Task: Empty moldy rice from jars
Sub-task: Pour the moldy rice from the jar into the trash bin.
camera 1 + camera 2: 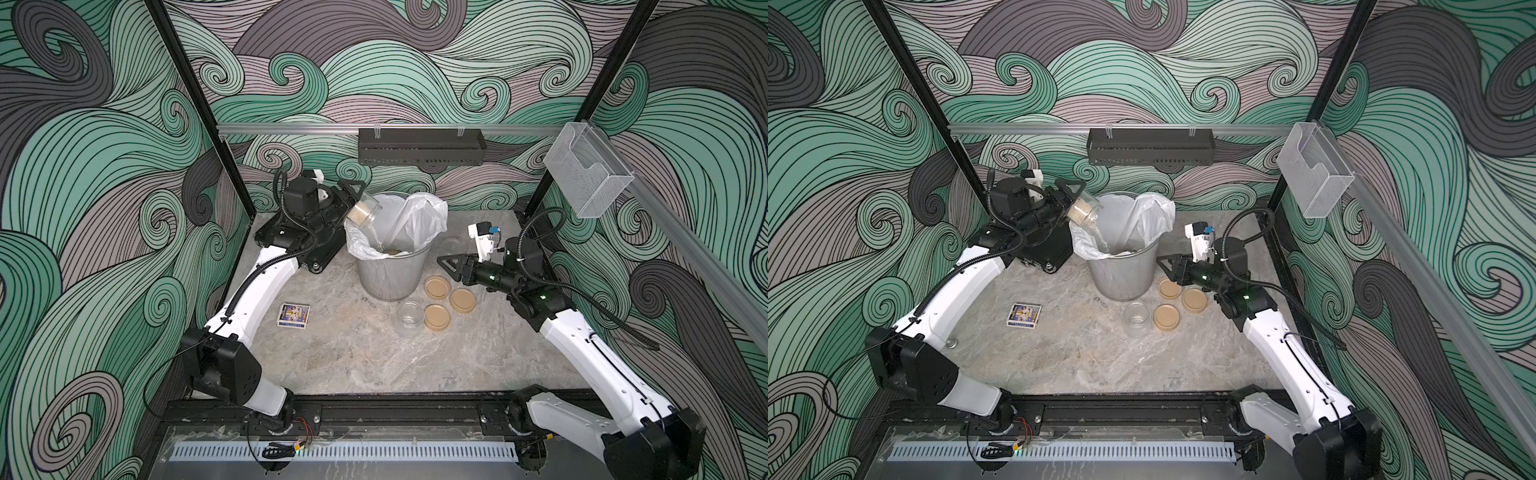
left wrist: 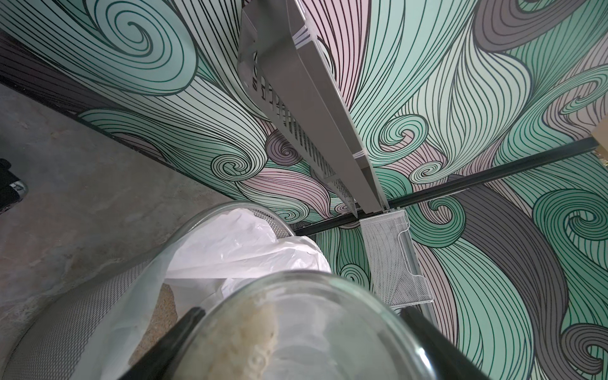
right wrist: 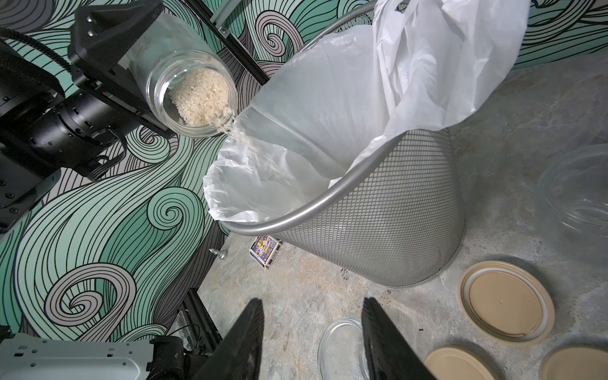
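My left gripper (image 1: 356, 199) is shut on a clear jar (image 1: 363, 210), tilted mouth-down over the left rim of the silver mesh wastebasket (image 1: 386, 278). In the right wrist view the moldy rice (image 3: 200, 95) streams from the jar (image 3: 190, 88) into the white liner (image 3: 329, 98). A small heap of rice (image 1: 392, 251) lies inside the bin. In the left wrist view the jar (image 2: 312, 329) fills the space between the fingers (image 2: 184, 325). My right gripper (image 1: 446, 266) hangs open and empty, right of the bin, above the table. One empty jar (image 1: 409, 318) stands in front of the bin, another (image 3: 579, 197) behind my right gripper.
Three tan lids (image 1: 437, 286) (image 1: 462, 300) (image 1: 436, 316) lie flat to the right of the bin. A small printed box (image 1: 294, 316) lies front left. A black shelf (image 1: 419, 151) hangs on the back wall and a silver mesh holder (image 1: 588, 174) on the right rail.
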### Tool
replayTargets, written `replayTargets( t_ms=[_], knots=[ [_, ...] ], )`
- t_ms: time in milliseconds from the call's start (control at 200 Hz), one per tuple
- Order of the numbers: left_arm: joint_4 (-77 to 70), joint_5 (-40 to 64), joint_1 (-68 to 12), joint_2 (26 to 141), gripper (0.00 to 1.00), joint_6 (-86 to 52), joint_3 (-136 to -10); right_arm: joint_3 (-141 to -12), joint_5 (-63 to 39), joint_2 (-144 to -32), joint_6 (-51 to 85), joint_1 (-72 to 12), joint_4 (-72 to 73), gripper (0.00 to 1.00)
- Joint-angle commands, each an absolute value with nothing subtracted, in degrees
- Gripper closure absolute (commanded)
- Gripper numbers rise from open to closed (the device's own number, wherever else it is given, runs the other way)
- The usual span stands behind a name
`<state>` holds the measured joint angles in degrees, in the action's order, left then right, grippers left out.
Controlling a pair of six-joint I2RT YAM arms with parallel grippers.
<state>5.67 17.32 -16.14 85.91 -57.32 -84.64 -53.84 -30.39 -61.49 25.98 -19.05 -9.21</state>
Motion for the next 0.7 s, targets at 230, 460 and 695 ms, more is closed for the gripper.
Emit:
replayTargets(
  t_ms=[230,460,695],
  knots=[
    [3.1,16.4,-17.6,86.9,0.45,-55.6,-90.3,-53.3,-29.8,-60.5,24.9,-19.1,-8.8,0.52],
    [3.7,16.0,-18.7,87.8,0.45,-54.9,-91.8,-53.2,-29.8,-60.5,24.4,-19.1,-8.9,0.52],
    [4.8,15.0,-19.9,88.5,0.45,-53.7,-93.2,-53.2,-30.0,-60.3,23.6,-19.0,-9.5,0.52]
  ],
)
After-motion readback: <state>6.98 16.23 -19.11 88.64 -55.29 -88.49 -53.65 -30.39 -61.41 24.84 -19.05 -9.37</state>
